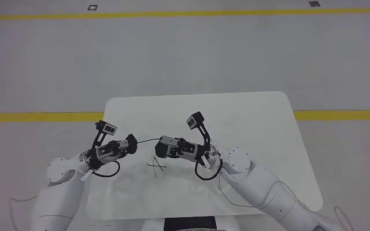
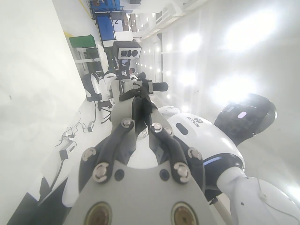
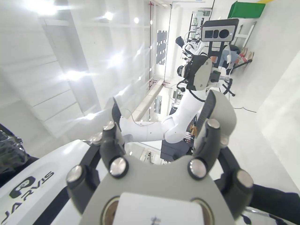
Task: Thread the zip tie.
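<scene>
Count: one black zip tie (image 1: pixel 148 140) in the air; what look like three loose ties (image 1: pixel 156 166) lie crossed on the table (image 1: pixel 254 115) just below it, nearer the robot's edge.
Arms: two, elbows out, wrists turned inward so the tools face each other over the table's left half.
Left gripper (image 2: pixel 140 98): pinched tight on one end of the zip tie.
Right gripper (image 3: pixel 161 107): fingers spread wide at the tie's free end; whether they touch it is unclear.
</scene>
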{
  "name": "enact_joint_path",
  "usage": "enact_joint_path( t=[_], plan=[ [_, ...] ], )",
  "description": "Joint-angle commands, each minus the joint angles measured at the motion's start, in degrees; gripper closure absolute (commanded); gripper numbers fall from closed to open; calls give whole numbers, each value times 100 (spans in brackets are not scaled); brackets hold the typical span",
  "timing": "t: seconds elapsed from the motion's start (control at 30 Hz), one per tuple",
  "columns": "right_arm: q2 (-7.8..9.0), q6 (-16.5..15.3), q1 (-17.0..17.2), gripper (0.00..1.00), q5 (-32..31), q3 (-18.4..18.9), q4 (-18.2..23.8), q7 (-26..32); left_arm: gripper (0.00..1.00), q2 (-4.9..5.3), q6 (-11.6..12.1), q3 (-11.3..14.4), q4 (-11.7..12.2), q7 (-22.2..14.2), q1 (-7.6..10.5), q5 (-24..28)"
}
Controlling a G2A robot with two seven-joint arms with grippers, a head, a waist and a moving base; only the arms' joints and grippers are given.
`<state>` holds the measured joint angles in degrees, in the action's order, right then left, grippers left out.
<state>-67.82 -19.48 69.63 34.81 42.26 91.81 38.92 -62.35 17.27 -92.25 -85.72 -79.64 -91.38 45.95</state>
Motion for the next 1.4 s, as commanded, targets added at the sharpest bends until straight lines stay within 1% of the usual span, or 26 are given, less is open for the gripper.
enact_joint_path(
  t=[0.0, 0.07, 0.1, 0.2, 0.63, 0.93, 1.2, 1.27, 1.37],
  plan=[
    [-31, 0, 4, 75, 84, 10, -42, 82, 100, 0, 0, 0, 0, 0, 0, 0],
    [-67, 0, 2, 80, 102, 32, -89, 147, 100, 0, 0, 0, 0, 0, 0, 0],
    [-83, 0, 7, 85, 119, 40, -100, 177, 100, 0, 0, 0, 0, 0, 0, 0],
    [-129, 0, 26, 87, 107, 73, -139, 244, 100, 0, 0, 0, 0, 0, 0, 0],
    [-280, 0, 71, 84, 45, 170, -313, 387, 100, 0, 0, 0, 0, 0, 0, 0],
    [-365, 0, 53, 91, 42, 207, -437, 367, 100, 0, 0, 0, 0, 0, 0, 0],
    [-418, 2, 42, 89, 30, 231, -529, 359, 100, 0, 0, 0, 0, 0, 0, 0],
    [-430, 3, 43, 85, 25, 239, -542, 359, 100, 0, 0, 0, 0, 0, 0, 0],
    [-448, 12, 44, 88, 21, 245, -564, 359, 100, 0, 0, 0, 0, 0, 0, 0]
  ],
)
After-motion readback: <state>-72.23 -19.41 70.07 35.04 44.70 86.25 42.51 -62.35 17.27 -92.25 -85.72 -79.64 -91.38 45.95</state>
